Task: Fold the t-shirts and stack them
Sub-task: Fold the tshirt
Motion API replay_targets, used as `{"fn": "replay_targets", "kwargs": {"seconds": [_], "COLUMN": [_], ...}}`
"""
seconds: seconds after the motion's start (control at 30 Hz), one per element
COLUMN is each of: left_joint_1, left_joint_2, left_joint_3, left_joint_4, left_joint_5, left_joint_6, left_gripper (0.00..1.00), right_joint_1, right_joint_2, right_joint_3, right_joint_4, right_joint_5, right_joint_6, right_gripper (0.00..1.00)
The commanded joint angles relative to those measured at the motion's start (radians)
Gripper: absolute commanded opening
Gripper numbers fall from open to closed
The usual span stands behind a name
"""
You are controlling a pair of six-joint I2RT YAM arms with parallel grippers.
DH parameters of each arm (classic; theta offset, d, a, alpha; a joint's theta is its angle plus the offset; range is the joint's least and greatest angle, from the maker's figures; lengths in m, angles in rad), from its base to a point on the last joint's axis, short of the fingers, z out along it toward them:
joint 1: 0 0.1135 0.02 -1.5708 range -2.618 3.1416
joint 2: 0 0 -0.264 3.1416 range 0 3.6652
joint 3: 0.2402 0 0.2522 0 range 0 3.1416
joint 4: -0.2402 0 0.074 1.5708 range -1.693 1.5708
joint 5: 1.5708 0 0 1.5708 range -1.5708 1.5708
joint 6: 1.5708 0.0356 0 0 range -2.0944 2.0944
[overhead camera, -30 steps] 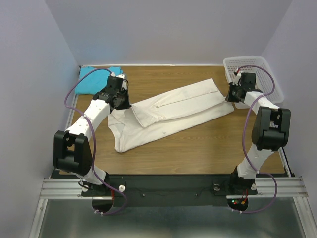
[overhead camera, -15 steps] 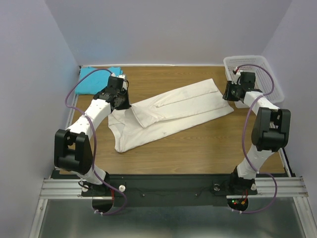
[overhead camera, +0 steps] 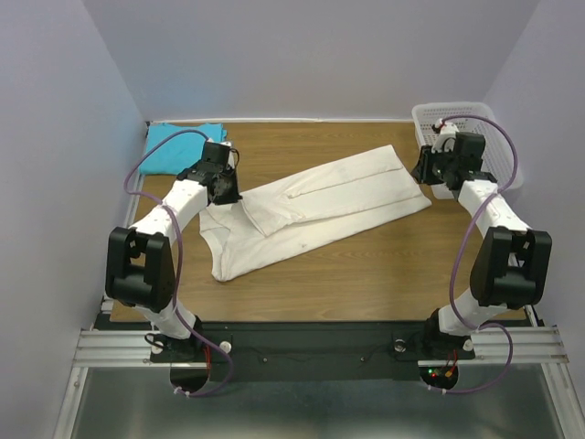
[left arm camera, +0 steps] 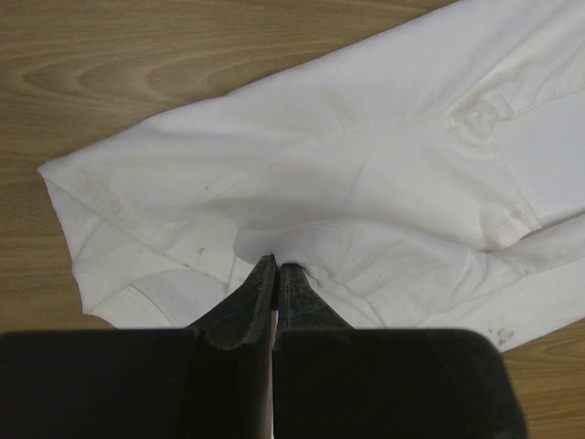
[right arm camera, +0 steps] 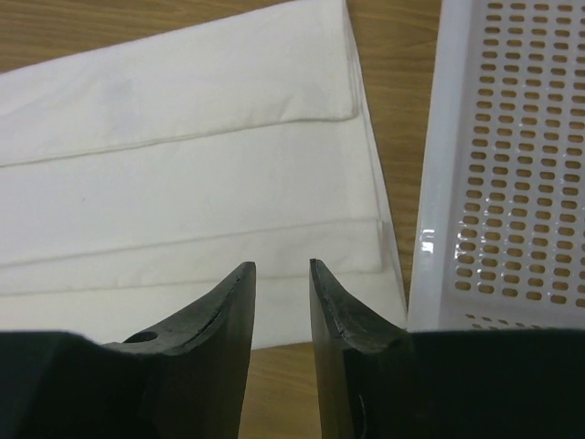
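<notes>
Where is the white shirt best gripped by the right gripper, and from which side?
Probably the shirt's right end, where folded layers form a straight flat edge. Come down from above with the open right gripper; the basket close beside blocks a sideways approach.

The cream-white t-shirt [overhead camera: 320, 206] lies folded into a long strip, slanting across my bench [overhead camera: 366, 265]. The turquoise-blue t-shirt [overhead camera: 174, 146] sits at the far-left corner, apart from it.
</notes>
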Motion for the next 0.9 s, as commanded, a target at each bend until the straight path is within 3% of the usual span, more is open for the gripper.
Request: {"fn": "replay_targets", "kwargs": {"seconds": [0.0, 0.03, 0.13, 0.27, 0.47, 0.63, 0.73, 0.87], "left_joint_1": [0.009, 0.009, 0.009, 0.018, 0.059, 0.072, 0.079, 0.081], "left_joint_2": [0.01, 0.024, 0.055, 0.092, 0.064, -0.16, -0.282, -0.53], "left_joint_3": [0.048, 0.05, 0.088, 0.143, 0.243, 0.11, -0.063, -0.362], "left_joint_4": [0.032, 0.033, 0.032, 0.047, 0.087, 0.136, 0.147, 0.166], "left_joint_5": [-0.013, -0.014, -0.008, -0.045, -0.054, 0.025, 0.137, 0.234], "left_joint_6": [0.009, 0.006, 0.001, 0.006, 0.027, 0.038, -0.023, -0.211], "left_gripper": [0.1, 0.22, 0.44, 0.59, 0.6, 0.61, 0.62, 0.61], "right_joint_1": [-0.003, -0.003, -0.001, 0.028, 0.131, 0.369, 0.543, 0.704], "right_joint_2": [-0.043, -0.046, -0.057, -0.057, -0.042, -0.013, 0.046, 0.159], "right_joint_3": [-0.038, -0.051, -0.074, -0.086, -0.074, -0.054, -0.014, 0.111], "right_joint_4": [0.035, 0.035, 0.027, -0.01, -0.138, -0.238, -0.231, -0.152], "right_joint_5": [-0.068, -0.075, -0.156, -0.258, -0.518, -0.629, -0.53, -0.265], "right_joint_6": [-0.045, -0.045, -0.062, -0.108, -0.301, -0.589, -0.7, -0.706], "right_gripper": [0.36, 0.36, 0.36, 0.36, 0.39, 0.48, 0.5, 0.51]}}
